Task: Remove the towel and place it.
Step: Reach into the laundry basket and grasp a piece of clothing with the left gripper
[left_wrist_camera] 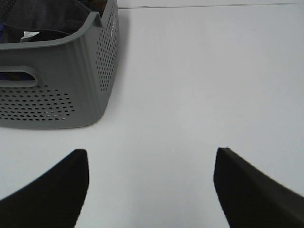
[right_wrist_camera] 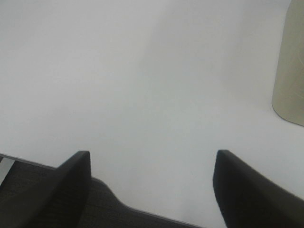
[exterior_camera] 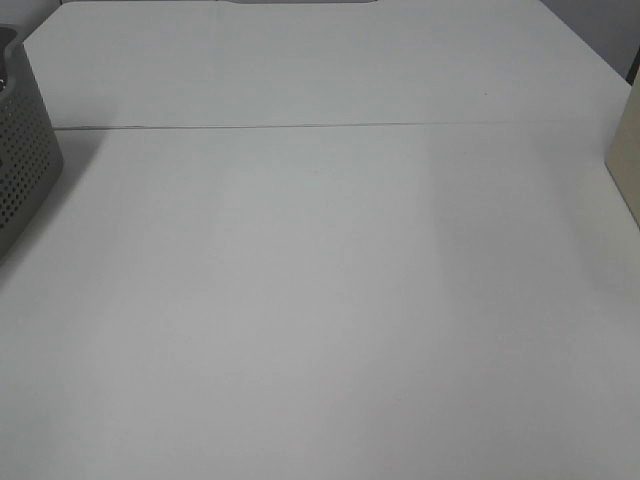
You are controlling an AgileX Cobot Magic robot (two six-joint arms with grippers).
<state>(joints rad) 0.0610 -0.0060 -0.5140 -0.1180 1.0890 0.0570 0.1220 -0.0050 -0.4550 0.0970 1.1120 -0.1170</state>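
Note:
The dark navy towel (left_wrist_camera: 42, 19) lies bunched inside a grey perforated basket (left_wrist_camera: 61, 90), seen in the left wrist view; a small white label shows on it. My left gripper (left_wrist_camera: 152, 190) is open and empty over the white table, a short way from the basket's side. My right gripper (right_wrist_camera: 152, 190) is open and empty over the table near its edge. Neither gripper shows in the exterior high view, where only a corner of the basket (exterior_camera: 25, 170) shows at the far left.
A beige container (exterior_camera: 628, 160) stands at the table's right edge; it also shows in the right wrist view (right_wrist_camera: 290, 66). A seam (exterior_camera: 300, 127) runs across the white table. A dark surface (right_wrist_camera: 61, 204) lies below the table edge.

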